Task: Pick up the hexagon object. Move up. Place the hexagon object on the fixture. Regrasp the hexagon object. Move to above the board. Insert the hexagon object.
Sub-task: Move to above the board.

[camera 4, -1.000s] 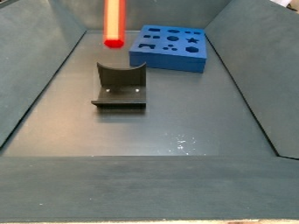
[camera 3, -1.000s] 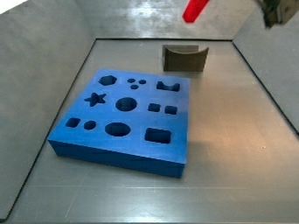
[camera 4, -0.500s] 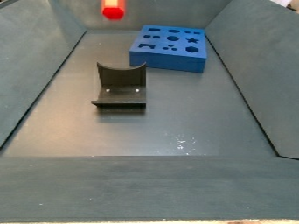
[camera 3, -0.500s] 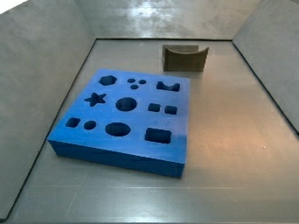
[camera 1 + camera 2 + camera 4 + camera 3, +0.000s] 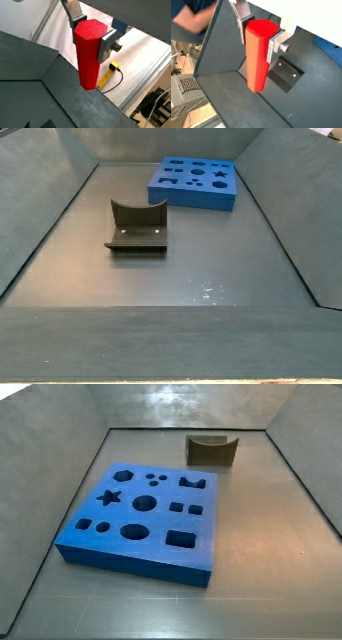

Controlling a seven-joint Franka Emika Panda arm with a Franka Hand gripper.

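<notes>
In both wrist views my gripper [image 5: 91, 31] [image 5: 260, 31] is shut on the hexagon object [image 5: 88, 55] [image 5: 256, 55], a bright red bar held near its upper hexagonal end and hanging down between the silver fingers [image 5: 107, 44]. It hangs high above the floor; neither gripper nor bar shows in the side views. The fixture [image 5: 210, 451] [image 5: 138, 226], a small dark block with a curved notch, stands on the floor and also shows beneath the bar in a wrist view [image 5: 286, 74]. The blue board [image 5: 144, 509] [image 5: 198, 182] with shaped holes lies flat on the floor.
Grey sloped walls [image 5: 54, 474] enclose the floor on all sides. A yellow cable end [image 5: 108, 72] lies outside the wall in a wrist view. A corner of the board [image 5: 334, 46] peeks in at the edge of a wrist view.
The red bar and gripper have risen out of both side views; a second ago the bar hung at the top of each, half a second ago only its tip showed.
</notes>
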